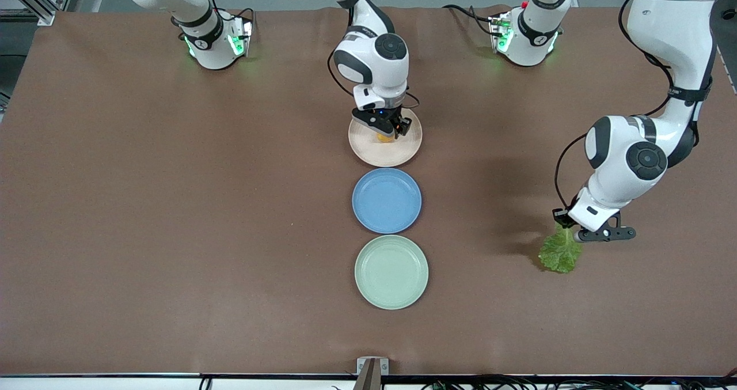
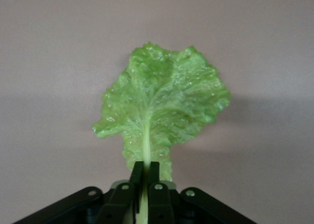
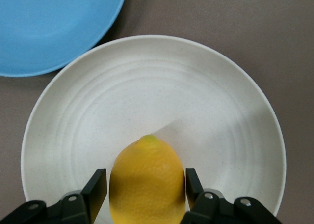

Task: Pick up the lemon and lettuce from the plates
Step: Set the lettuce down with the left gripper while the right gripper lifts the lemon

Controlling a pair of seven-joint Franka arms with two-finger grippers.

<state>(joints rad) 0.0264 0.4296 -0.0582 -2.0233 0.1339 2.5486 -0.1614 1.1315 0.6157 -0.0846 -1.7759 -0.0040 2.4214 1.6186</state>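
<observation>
Half done, by look of it: lettuce off mint plate, stem clamped in left pincer over bare bench. Right pincer straddles lemon on beige plate, fingers against its sides, lift pending.

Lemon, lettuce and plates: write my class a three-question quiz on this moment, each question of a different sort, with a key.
1. True or false: the lettuce lies on the mint green plate.
2. Which gripper has the lemon between its fingers? A) left gripper B) right gripper
3. Fill in: the blue plate sits between the beige plate and the ___ plate.

Key: 1 false, the left gripper holds it by the stem over the table. 2 B. 3 mint green.
</observation>
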